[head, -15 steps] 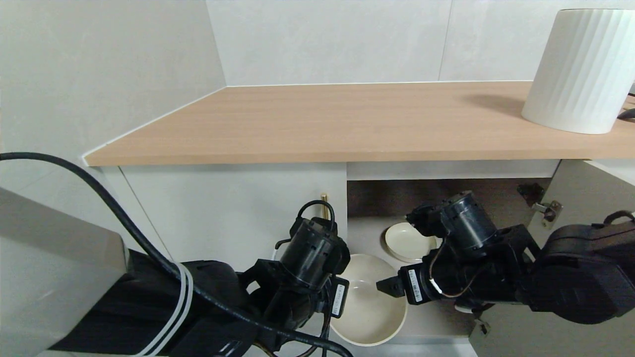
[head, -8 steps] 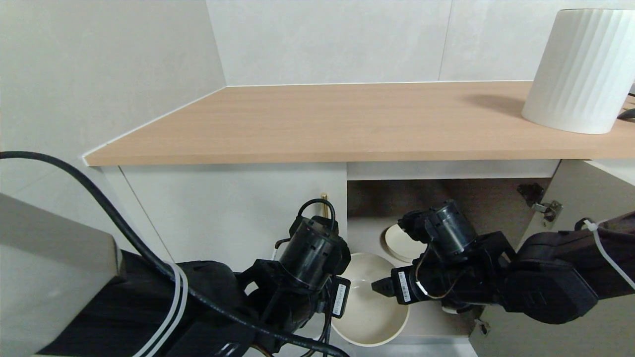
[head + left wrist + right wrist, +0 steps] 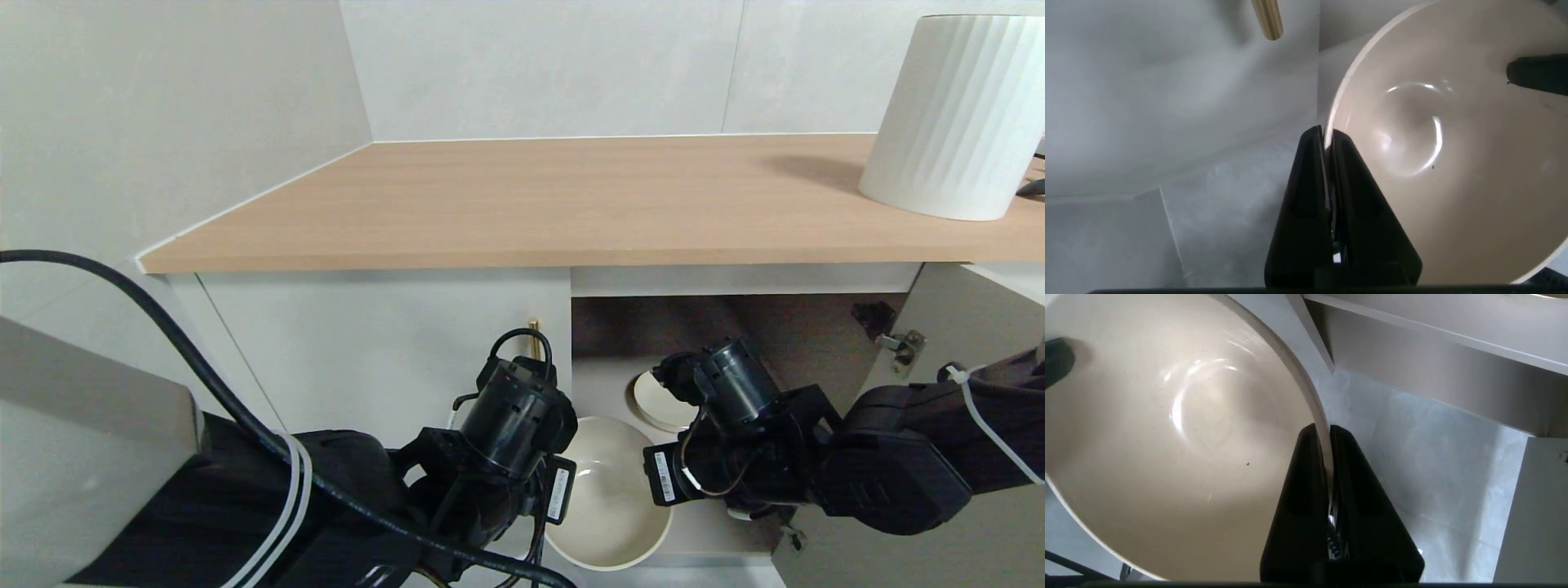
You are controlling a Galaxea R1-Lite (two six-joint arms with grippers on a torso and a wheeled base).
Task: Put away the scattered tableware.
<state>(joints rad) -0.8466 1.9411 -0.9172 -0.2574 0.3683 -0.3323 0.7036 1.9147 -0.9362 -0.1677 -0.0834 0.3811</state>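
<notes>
one big cream bowl [image 3: 608, 506], mouth up (round, so no long axis), held in the air in front of the open cabinet. left end effector [image 3: 1328, 151] pinched tight on its left rim, right end effector [image 3: 1324, 449] pinched on the right rim. one small dish [image 3: 663, 402] lies flat farther back. one white ribbed container [image 3: 955, 114] at the bench [image 3: 531, 196] right end.

Small plate [image 3: 657, 404] half hidden behind right arm [image 3: 890, 474]; ribbed container [image 3: 955, 114] cut by edge
</notes>
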